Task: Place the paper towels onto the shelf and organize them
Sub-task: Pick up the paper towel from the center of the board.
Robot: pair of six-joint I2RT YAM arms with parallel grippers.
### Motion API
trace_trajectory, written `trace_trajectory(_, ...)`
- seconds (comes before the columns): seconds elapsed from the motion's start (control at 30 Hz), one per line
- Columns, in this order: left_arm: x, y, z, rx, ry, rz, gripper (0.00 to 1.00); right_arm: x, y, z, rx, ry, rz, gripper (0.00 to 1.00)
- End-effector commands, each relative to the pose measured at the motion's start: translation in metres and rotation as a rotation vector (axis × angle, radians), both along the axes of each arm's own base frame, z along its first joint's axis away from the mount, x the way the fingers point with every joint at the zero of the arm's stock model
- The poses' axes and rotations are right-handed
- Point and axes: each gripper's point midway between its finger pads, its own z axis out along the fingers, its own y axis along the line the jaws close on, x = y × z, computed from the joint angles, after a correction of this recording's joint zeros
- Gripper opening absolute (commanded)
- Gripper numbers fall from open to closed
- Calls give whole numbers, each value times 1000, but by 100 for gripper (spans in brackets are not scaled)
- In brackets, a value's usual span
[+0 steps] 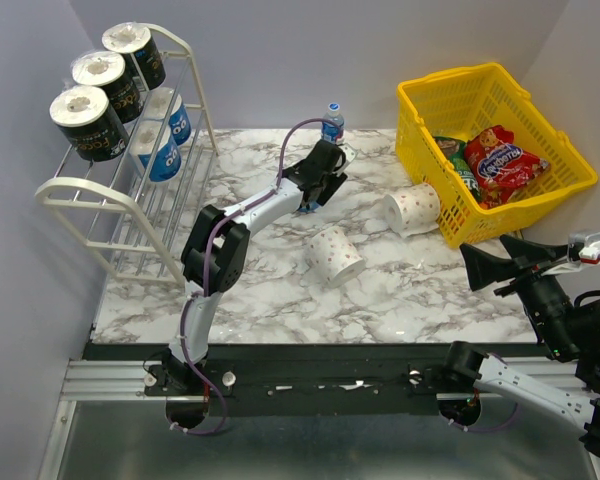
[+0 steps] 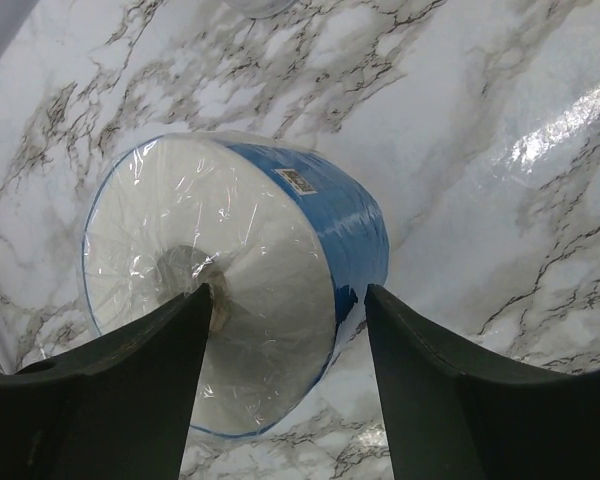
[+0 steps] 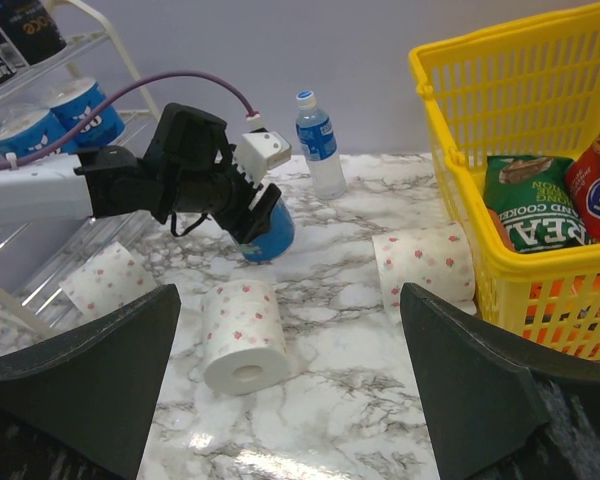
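Observation:
A blue paper towel roll (image 2: 320, 205) lies on the marble table with its white end towards the left wrist camera. My left gripper (image 2: 287, 292) is open just above it, one finger over the white end and the other beside its blue side; it also shows in the top view (image 1: 315, 203). Two white dotted rolls (image 1: 333, 254) (image 1: 413, 208) lie mid-table. A third dotted roll (image 3: 105, 282) lies near the shelf. The white shelf (image 1: 90, 200) at the left holds three black rolls (image 1: 88, 120) on top and two blue rolls (image 1: 158, 150) below. My right gripper (image 1: 490, 268) is open and empty.
A yellow basket (image 1: 450, 82) with snack packs stands at the back right, touching one dotted roll. A small water bottle (image 1: 332, 122) stands at the back edge just behind my left gripper. Grey walls close in the left side and the back.

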Motion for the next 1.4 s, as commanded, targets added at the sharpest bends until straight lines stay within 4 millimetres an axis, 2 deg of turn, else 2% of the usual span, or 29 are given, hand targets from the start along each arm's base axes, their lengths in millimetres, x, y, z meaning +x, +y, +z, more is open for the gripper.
trace_trajectory(0.0,-12,18,-12,57,60,35,63,-3,1,7,21,-12,22,100)
trace_trajectory(0.07,-11,22,-11,65,50,59,55,-3,1,7,23,-13,22,100)
trace_trajectory(0.1,-12,24,-8,71,49,71,48,-3,1,7,21,-13,20,100)
trace_trajectory(0.2,-14,38,7,105,40,141,41,-3,0,7,23,-15,17,100)
trace_trajectory(0.27,-17,44,18,115,26,176,40,-4,-1,8,23,-17,20,100)
trace_trajectory(0.3,-20,52,31,127,8,199,39,-4,-1,9,24,-19,21,100)
trace_trajectory(0.37,-27,57,44,135,-9,218,39,-4,0,9,27,-19,28,100)
trace_trajectory(0.4,-32,64,61,147,-34,241,38,-4,1,9,27,-19,26,100)
trace_trajectory(0.47,-39,73,75,166,-53,266,38,-3,0,9,16,-21,19,100)
trace_trajectory(0.5,-48,78,89,166,-64,280,37,-3,0,9,13,-22,17,100)
trace_trajectory(0.57,-57,89,102,184,-84,315,36,-3,-2,12,19,-24,13,100)
trace_trajectory(0.6,-66,92,118,166,-102,317,36,-3,-2,13,20,-25,11,100)
trace_trajectory(0.73,-87,106,146,173,-140,339,36,-4,-3,18,33,-28,13,100)
trace_trajectory(0.8,-99,123,159,212,-156,376,36,-3,-3,19,30,-26,8,100)
trace_trajectory(1.1,-150,190,178,365,-203,502,38,2,-8,21,18,-18,-43,100)
trace_trajectory(1.27,-158,200,185,323,-239,502,40,-1,-5,21,50,-7,-16,100)
trace_trajectory(1.37,-158,209,186,313,-235,514,40,-1,4,12,55,15,13,100)
